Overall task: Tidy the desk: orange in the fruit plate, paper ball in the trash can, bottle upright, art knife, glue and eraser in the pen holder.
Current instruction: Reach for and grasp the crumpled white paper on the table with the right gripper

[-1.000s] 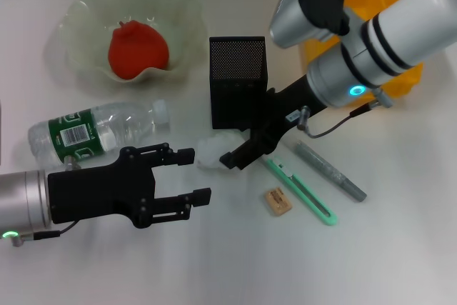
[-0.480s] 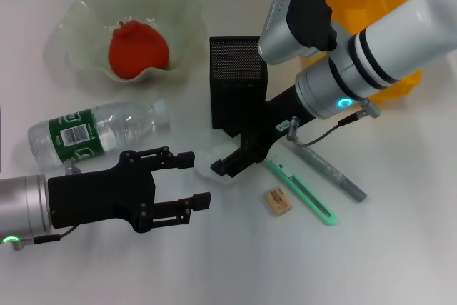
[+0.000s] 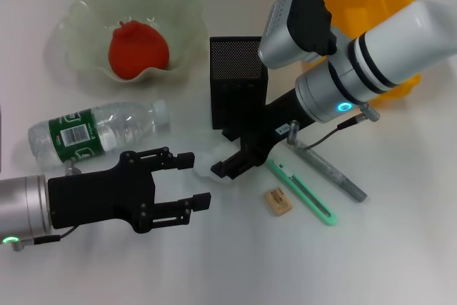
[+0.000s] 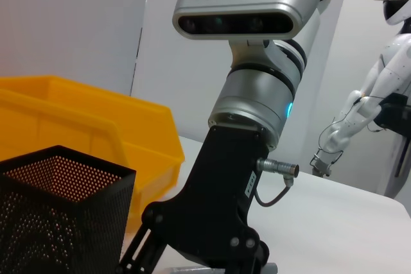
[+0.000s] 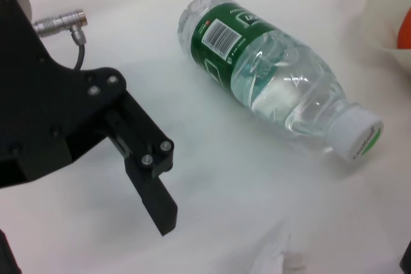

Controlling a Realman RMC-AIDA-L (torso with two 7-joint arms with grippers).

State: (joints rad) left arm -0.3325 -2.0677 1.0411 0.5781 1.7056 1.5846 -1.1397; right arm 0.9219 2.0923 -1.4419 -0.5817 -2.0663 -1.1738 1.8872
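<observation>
Both arms are silver-and-white cylinders with black bands and glowing ring lights, one green, one blue. Each ends in a matte black gripper: left gripper (image 3: pixel 184 179), right gripper (image 3: pixel 230 163). Thin grey cables loop from metal plugs.

- Bright, even overhead light; soft shadows lie under the arms on the desk (image 3: pixel 400 248).
- Glare whitens the bottle (image 5: pixel 276 85).
- Nearby paper ball (image 5: pixel 273 258) looks blurred.

Black metal-mesh pen holder (image 3: pixel 238 80); glossy yellow plastic trash can (image 3: pixel 360 5).
</observation>
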